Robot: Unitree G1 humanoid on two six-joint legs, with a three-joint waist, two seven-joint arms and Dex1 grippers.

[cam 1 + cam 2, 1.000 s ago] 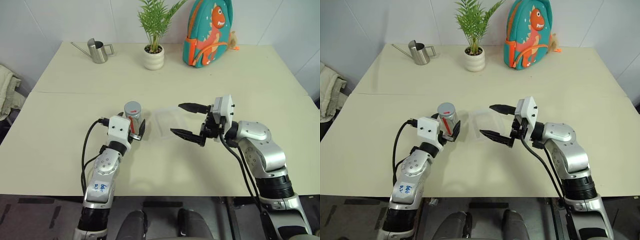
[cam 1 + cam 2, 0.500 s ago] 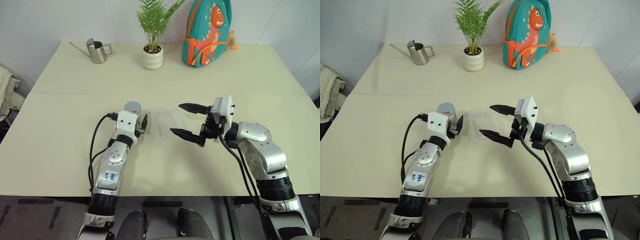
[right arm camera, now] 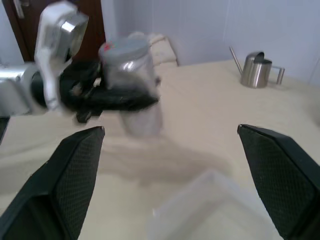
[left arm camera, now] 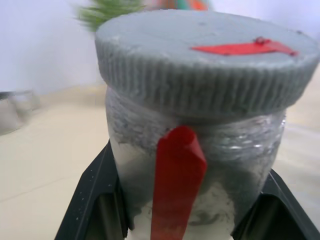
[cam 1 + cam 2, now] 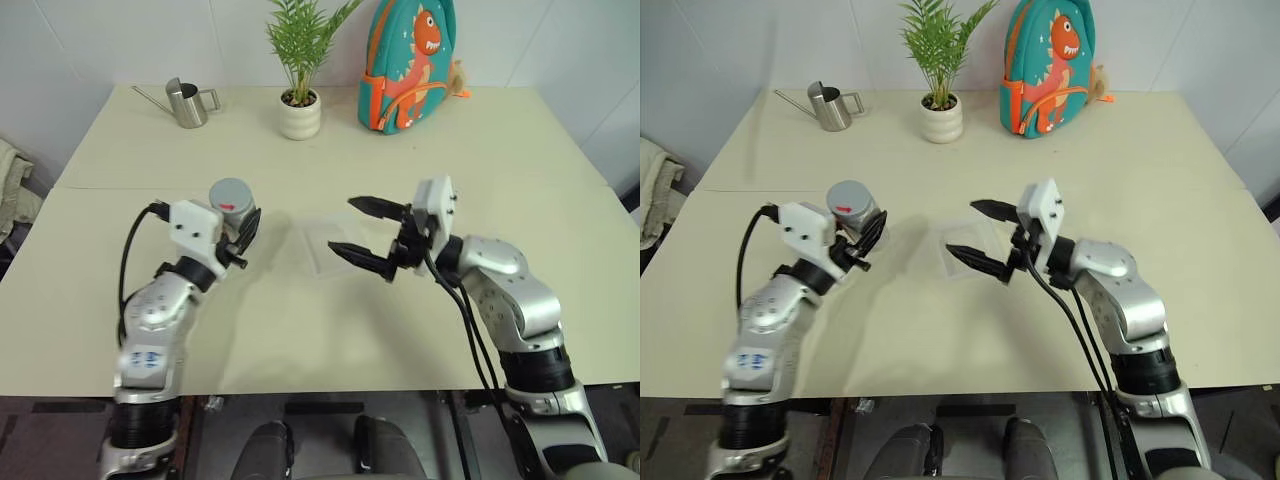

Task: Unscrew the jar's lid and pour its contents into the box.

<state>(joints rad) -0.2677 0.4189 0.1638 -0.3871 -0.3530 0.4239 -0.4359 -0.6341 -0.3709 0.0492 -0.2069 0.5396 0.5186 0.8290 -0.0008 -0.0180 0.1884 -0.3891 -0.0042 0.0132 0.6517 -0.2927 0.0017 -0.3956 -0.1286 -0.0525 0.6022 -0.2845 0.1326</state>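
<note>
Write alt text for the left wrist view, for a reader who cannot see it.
A small clear jar with a red label stripe sits clamped between the left claw's two black fingers, seen close up. Its ribbed grey lid, marked with red on top, is still screwed on, and a pale table lies behind.

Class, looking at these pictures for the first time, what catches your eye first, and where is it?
The left gripper clamps a jar with its grey lid on, raised at the table's left. Opposite, the right gripper gapes above a clear box. A bright dinosaur backpack stands at the far edge.
</note>
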